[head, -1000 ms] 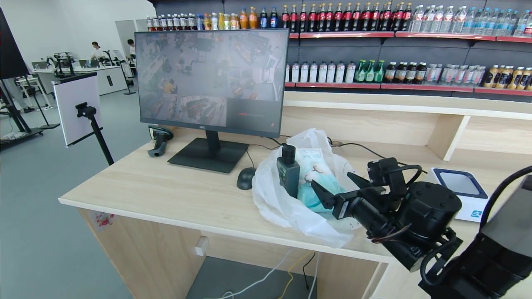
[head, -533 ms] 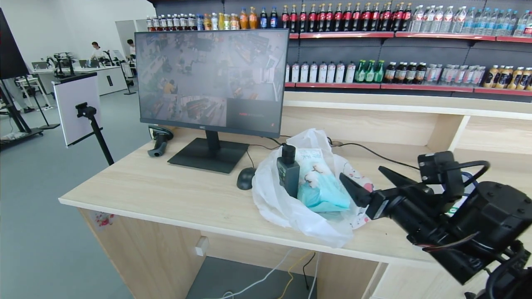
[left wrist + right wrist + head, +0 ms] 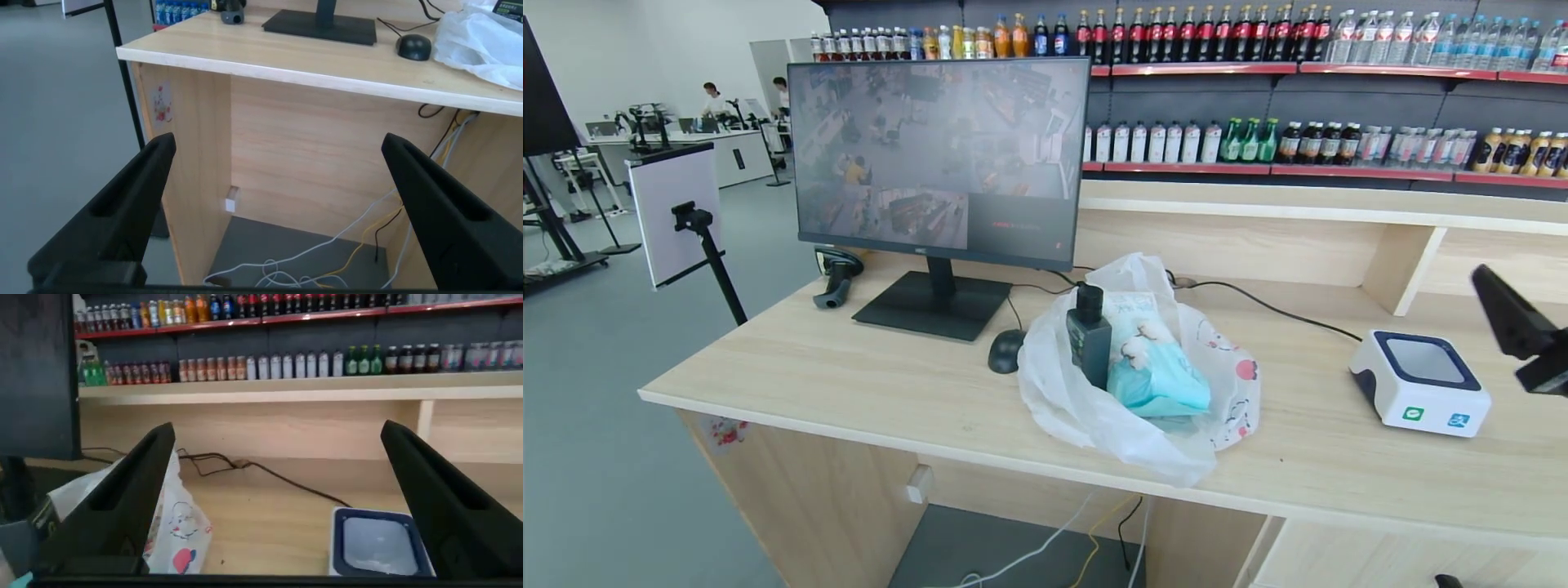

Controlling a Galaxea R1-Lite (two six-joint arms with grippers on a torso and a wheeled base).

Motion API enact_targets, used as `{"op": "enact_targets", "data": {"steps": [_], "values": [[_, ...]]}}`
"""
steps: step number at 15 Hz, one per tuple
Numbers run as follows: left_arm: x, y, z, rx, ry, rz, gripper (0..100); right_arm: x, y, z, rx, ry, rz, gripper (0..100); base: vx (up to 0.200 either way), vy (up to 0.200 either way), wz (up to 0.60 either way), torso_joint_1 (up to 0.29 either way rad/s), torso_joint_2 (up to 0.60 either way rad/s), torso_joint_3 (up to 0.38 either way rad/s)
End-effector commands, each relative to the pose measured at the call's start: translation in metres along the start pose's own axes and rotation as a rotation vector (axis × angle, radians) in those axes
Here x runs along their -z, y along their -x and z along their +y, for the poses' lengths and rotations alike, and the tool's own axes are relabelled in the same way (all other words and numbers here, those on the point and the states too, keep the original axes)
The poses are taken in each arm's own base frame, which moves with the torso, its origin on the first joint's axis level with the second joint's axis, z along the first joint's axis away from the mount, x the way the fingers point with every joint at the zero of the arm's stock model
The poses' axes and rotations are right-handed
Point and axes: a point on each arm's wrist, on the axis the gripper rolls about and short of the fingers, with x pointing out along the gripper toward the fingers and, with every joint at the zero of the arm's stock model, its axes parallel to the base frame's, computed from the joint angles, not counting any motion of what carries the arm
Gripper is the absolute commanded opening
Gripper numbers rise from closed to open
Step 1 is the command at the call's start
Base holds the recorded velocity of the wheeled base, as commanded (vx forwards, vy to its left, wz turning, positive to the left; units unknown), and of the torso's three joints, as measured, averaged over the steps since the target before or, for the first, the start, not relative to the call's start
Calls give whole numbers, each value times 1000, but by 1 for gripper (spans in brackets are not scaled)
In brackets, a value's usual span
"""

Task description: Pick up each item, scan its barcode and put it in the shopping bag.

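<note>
The right claw (image 3: 278, 433), open and empty, is retreating to the head view's right edge, leaving the dark bottle (image 3: 1088, 335) and teal pack (image 3: 1158, 382) sitting in the shopping bag (image 3: 1094, 412) mid-frame. Bagging is looking finished.

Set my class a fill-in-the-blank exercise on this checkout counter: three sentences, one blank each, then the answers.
Inside the white plastic shopping bag, a teal soft pack lies beside a dark green ___ with a black cap.
The black computer mouse lies between the bag and the black flat ___'s stand.
The white box-shaped barcode scanner sits to the robot's ___ of the bag.
Answers: bottle; monitor; right.
</note>
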Motion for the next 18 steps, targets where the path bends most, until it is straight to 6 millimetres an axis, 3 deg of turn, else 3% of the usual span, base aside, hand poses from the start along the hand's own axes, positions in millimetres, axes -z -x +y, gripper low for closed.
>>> {"op": "enact_targets", "data": {"steps": [1,3,4,5,7,9,12,15,18], "values": [[0,0,0,0,0,-1,100,-24,51,-26,152,35,-135,100,0,0,0,0,0,0],[0,0,0,0,0,0,100,-30,64,-14,5,65,-144,100,0,0,0,0,0,0],[0,0,0,0,0,0,100,-24,75,-11,-60,43,-54,100,0,0,0,0,0,0],[0,0,0,-1,2,0,100,-16,95,-10,-130,20,53,100,0,0,0,0,0,0],[0,0,0,-1,0,0,100,15,154,-18,-284,27,329,100,0,0,0,0,0,0],[0,0,0,-1,0,0,100,40,200,-30,-382,107,449,100,0,0,0,0,0,0],[0,0,0,-1,2,0,100,45,197,-28,-361,92,442,100,0,0,0,0,0,0],[0,0,0,-1,2,0,100,46,196,-26,-37,72,474,100,0,0,0,0,0,0],[0,0,0,-1,3,0,100,46,198,-25,-21,39,448,100,0,0,0,0,0,0]]}}
